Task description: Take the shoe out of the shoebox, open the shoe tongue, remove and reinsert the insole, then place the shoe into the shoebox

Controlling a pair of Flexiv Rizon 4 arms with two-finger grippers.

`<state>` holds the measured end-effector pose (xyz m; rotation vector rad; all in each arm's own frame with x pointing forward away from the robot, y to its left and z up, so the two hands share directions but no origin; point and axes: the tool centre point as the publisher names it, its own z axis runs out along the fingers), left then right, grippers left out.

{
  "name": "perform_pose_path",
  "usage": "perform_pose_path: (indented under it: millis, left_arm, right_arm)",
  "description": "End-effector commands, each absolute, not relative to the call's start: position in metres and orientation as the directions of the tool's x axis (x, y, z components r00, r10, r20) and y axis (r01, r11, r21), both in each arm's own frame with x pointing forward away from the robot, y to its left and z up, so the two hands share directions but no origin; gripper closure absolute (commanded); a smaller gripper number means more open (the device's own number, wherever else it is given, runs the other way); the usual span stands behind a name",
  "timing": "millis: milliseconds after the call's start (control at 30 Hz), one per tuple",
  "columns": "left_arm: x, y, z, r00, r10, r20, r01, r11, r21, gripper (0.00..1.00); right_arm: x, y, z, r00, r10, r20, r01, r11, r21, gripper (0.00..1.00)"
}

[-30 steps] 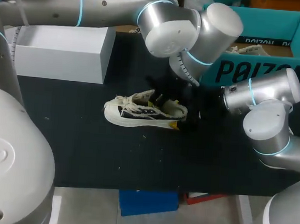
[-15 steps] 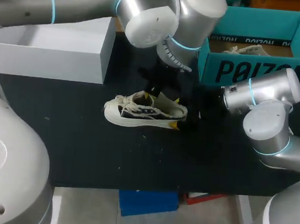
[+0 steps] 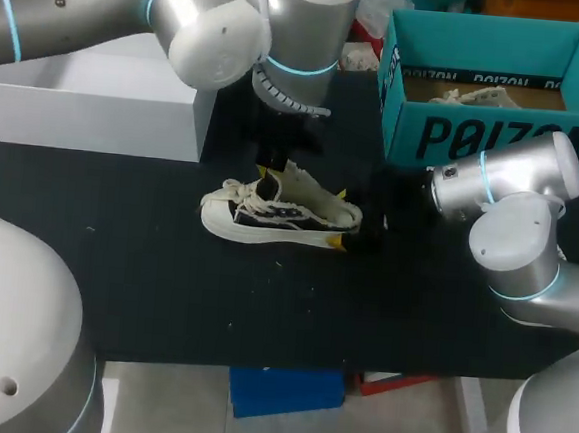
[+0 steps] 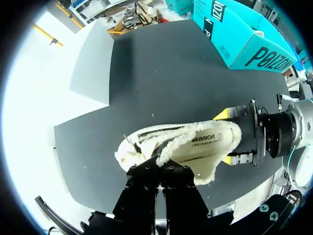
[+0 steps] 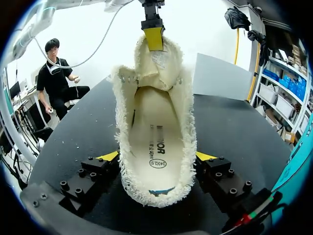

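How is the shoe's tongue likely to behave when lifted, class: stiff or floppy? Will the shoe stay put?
Probably floppy: the tongue curls upward where the left gripper pinches its tip. The shoe looks light, with soft frayed cloth edges, so it might slide without the right gripper clamping its heel.

The left arm (image 3: 214, 30) is drawn back toward the white box (image 3: 107, 112), and the tongue (image 3: 297, 182), pinched in the left gripper (image 4: 162, 169), is pulled up and clear of the shoe (image 3: 279, 221).
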<state>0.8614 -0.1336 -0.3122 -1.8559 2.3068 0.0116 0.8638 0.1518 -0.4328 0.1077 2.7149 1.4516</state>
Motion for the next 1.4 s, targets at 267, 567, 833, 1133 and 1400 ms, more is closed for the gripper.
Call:
perform_pose_path:
  millis: [267,567,833,1133,1400]
  left_arm:
    - [0.853,-0.1,-0.325,-0.173,-0.979,0.108,-0.968,0.149,-0.2,1.0]
    - [0.848,-0.085,-0.327,-0.155,-0.968,0.197,-0.961,0.102,-0.256,1.0]
    - [0.845,-0.076,-0.333,-0.142,-0.964,0.224,-0.963,0.083,-0.255,1.0]
    - [0.848,-0.07,-0.35,-0.136,-0.959,0.25,-0.967,0.073,-0.244,1.0]
    - [0.854,-0.07,-0.356,-0.169,-0.945,0.279,-0.966,0.103,-0.235,0.0]
  right_arm:
    - [0.864,0.154,-0.435,-0.996,0.092,-0.02,0.035,0.557,0.83,1.0]
    - [0.864,0.154,-0.435,-0.996,0.092,-0.02,0.035,0.557,0.83,1.0]
    - [0.864,0.154,-0.435,-0.996,0.092,-0.02,0.035,0.557,0.83,1.0]
    - [0.864,0.154,-0.435,-0.996,0.092,-0.02,0.035,0.557,0.83,1.0]
    - [0.864,0.154,-0.435,-0.996,0.092,-0.02,0.035,0.557,0.83,1.0]
